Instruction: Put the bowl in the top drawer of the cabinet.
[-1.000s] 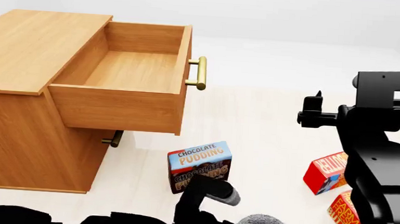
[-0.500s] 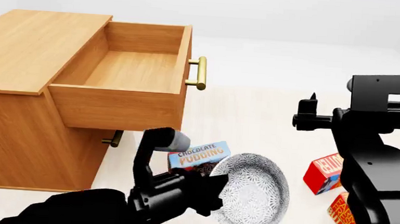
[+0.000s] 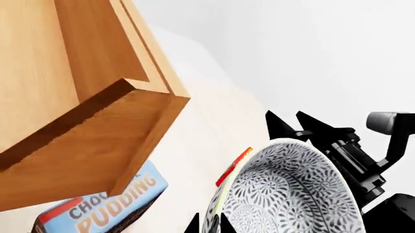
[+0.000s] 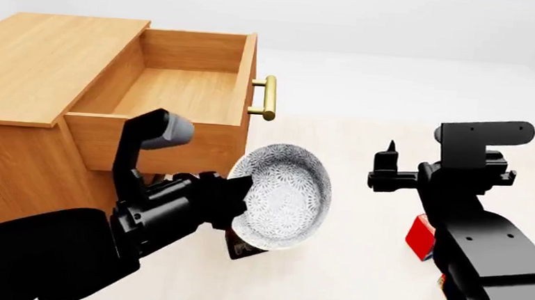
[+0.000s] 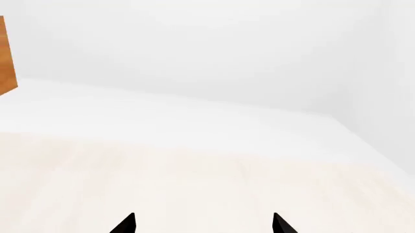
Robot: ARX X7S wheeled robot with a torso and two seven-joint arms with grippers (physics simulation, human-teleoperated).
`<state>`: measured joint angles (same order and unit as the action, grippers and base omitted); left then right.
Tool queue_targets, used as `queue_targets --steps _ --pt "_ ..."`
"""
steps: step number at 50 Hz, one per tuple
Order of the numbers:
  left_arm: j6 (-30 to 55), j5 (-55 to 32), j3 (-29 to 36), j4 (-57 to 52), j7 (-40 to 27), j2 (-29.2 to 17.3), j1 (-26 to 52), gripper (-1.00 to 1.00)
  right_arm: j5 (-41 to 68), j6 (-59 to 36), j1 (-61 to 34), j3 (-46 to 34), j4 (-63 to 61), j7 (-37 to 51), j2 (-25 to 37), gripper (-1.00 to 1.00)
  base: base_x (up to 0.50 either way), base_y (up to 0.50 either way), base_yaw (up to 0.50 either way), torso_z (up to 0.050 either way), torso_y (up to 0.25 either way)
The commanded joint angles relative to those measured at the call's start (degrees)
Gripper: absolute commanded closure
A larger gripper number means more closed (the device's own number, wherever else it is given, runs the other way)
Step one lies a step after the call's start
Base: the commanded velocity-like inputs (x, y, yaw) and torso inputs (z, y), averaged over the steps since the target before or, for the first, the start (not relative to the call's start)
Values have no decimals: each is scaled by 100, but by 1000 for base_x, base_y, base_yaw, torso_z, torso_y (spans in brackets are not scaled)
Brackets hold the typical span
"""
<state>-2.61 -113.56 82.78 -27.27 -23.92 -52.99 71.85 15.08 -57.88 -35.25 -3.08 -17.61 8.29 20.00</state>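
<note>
The speckled white bowl (image 4: 288,193) hangs tilted on its side in the air, just in front of the open top drawer (image 4: 168,95) and below its brass handle (image 4: 266,97). My left gripper (image 4: 236,198) is shut on the bowl's rim. In the left wrist view its two fingertips pinch the rim of the bowl (image 3: 292,194) at my left gripper (image 3: 209,224). The drawer is pulled far out of the cabinet (image 4: 41,52) and nothing lies in it. My right gripper (image 4: 382,172) is open and holds nothing, to the right of the bowl; in its wrist view my right gripper (image 5: 203,223) faces bare floor.
A chocolate pudding box (image 3: 97,208) stands on the floor under the drawer, mostly hidden behind the bowl in the head view. A red box (image 4: 418,236) shows behind the right arm. The drawer's front corner (image 3: 175,99) is close above the bowl.
My left arm has raised the bowl from near the floor to drawer-front height and moved it left toward the cabinet. The right arm has shifted slightly left and lower.
</note>
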Motion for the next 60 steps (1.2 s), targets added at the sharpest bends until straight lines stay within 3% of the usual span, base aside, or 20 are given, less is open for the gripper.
queue_targets --steps 1,23,36,48,60 --pt "242 -360 -322 -183 -294 -437 532 100 42 537 357 -71 284 -120 -133 -100 0 0 0 0 0" --pt "520 -951 -785 78 -533 -880 1277 100 8 1454 962 -376 1083 -366 -344 -100 0 0 0 0 0" --pt "794 -1109 -900 897 -928 -680 1807 100 17 1721 1184 -447 1066 -399 -364 -100 0 0 0 0 0" --pt "1092 -1232 -854 2318 -1286 119 2355 100 237 1658 1537 -250 593 -466 -197 -100 0 0 0 0 0" --pt "1206 -1310 -603 3979 -1279 1062 2368 100 385 1570 1802 -75 185 -471 -39 -100 0 0 0 0 0"
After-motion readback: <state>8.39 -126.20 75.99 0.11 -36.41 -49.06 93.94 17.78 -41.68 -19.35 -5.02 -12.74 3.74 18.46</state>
